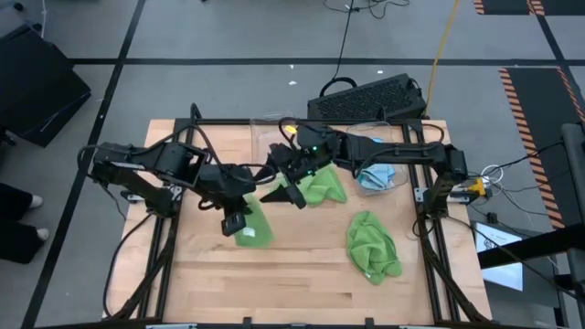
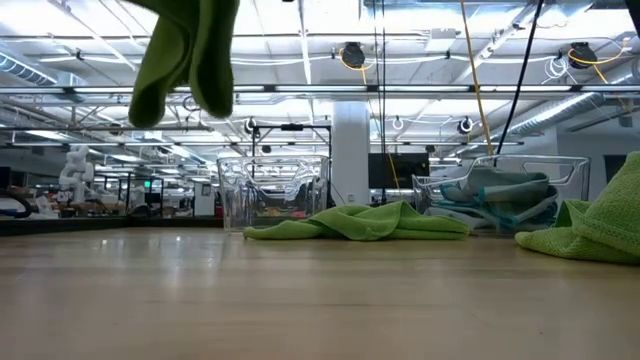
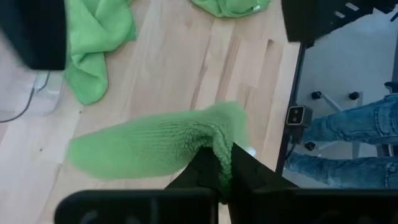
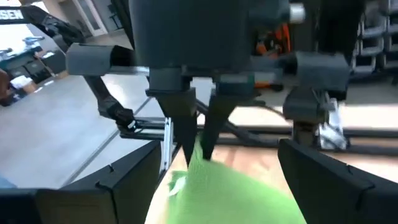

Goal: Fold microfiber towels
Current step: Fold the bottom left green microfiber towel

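My left gripper (image 1: 236,219) is shut on a lime green microfiber towel (image 3: 155,146), which hangs high above the table (image 2: 190,50). My right gripper (image 1: 280,194) stands open just to the right of it. It faces the left gripper and the hanging towel (image 4: 230,193) and touches nothing. A second green towel (image 1: 322,187) lies crumpled mid-table, and a third (image 1: 373,245) lies nearer the front right. A light blue towel (image 1: 377,174) lies in a clear bin. My left gripper pinches a bunched upper part of the green towel (image 3: 219,158) between its two fingers (image 4: 186,124). The fingers come from above and slant downward. The towel hangs slack below them, lifted clear of the table (image 2: 300,290); whether it is one layer or several does not show.
An empty clear bin (image 2: 275,190) stands at the back centre, and the bin with the blue towel (image 2: 500,195) stands to its right. Bare wooden tabletop (image 1: 274,283) stretches across the front. A person's legs in jeans (image 3: 348,143) show beyond the table's edge.
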